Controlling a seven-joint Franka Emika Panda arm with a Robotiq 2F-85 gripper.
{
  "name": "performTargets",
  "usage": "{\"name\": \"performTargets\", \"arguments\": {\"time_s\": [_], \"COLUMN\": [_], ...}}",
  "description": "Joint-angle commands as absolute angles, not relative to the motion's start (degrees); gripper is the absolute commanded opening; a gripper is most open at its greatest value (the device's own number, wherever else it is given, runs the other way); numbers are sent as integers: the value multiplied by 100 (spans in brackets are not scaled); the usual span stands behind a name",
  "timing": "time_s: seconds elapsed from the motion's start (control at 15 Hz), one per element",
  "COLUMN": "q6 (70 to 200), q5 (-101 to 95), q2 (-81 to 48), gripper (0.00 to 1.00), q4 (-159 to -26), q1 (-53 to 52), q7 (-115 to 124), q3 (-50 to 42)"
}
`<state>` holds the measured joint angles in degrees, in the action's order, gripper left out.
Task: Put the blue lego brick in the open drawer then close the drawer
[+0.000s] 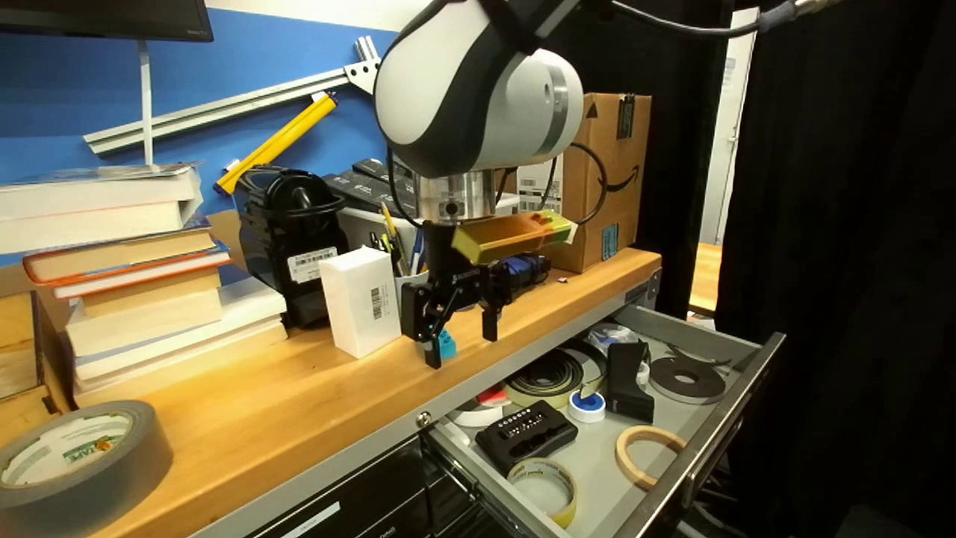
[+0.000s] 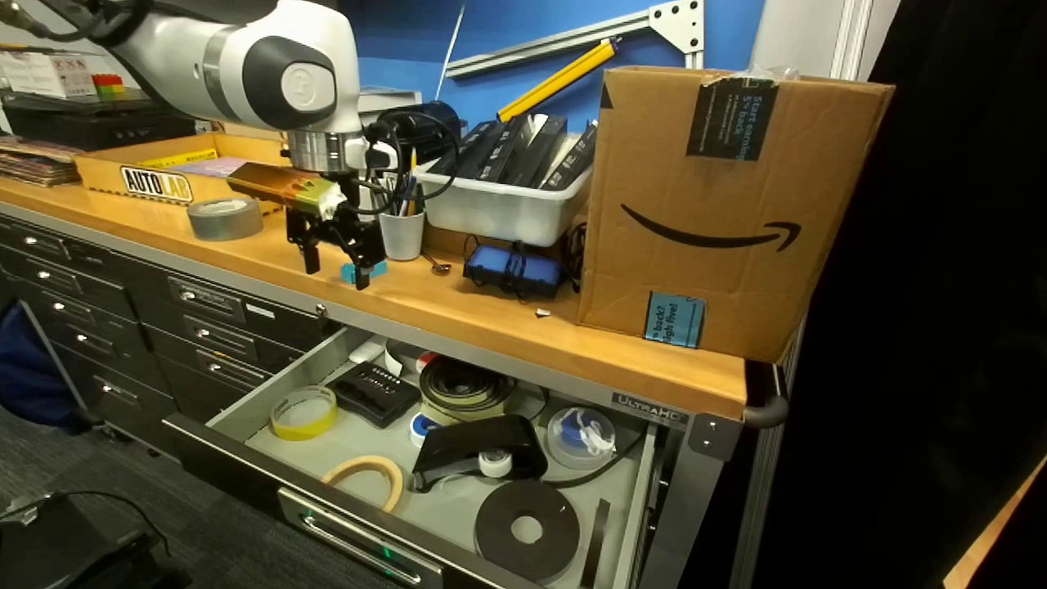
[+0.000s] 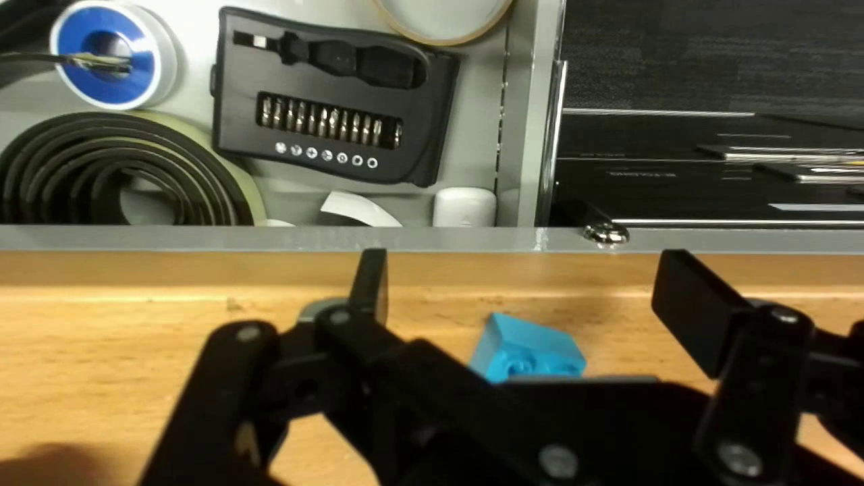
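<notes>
Claw (image 1: 461, 342): released right now, its two fingers spread well apart, low over the wooden surface (image 1: 299, 400); whether the tips touch the wood, I can't tell.
Blue lego brick (image 3: 530, 347): there it is, on the surface toward its front edge; from the wrist it shows in the gap between the fingers, apart from both.
Brick's covered parts: the wrist view loses its lower end behind the claw's dark body, and in both exterior views a finger cuts across it.
White box (image 1: 362, 302): standing upright just beside the claw in an exterior view, its barcode too small to read.
Drawer (image 1: 594, 463): pulled out below the surface; its front runs off the bottom in both exterior views, and the wrist view crops it at the top.
Screwdriver bit set (image 3: 331, 84): in plain sight inside the drawer, a row of bits showing, the symbols along its edge hard to make out.
Coiled black strip (image 3: 128, 145): beside the bit set, its lower part hidden from the wrist by a grey metal rail (image 3: 418, 238).
</notes>
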<state>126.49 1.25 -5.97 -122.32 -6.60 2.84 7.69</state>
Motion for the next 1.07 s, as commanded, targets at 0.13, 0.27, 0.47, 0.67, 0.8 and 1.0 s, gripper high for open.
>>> {"name": "performTargets", "arguments": {"time_s": [0.13, 0.27, 0.47, 0.67, 0.8, 1.0], "q6": [12645, 12835, 13030, 13110, 13115, 12824], "q5": [227, 48, -71, -86, -195, -337], "q2": [-1134, -1192, -1132, -957, -722, -211], "gripper": [100, 75, 58, 35, 19, 11], "q4": [-11554, -11531, -11608, -11733, -11935, -12368], "q1": [-784, -855, -907, -910, -905, -788], "q7": [535, 822, 1187, 1553, 1831, 1996], "q3": [777, 742, 709, 683, 633, 523]}}
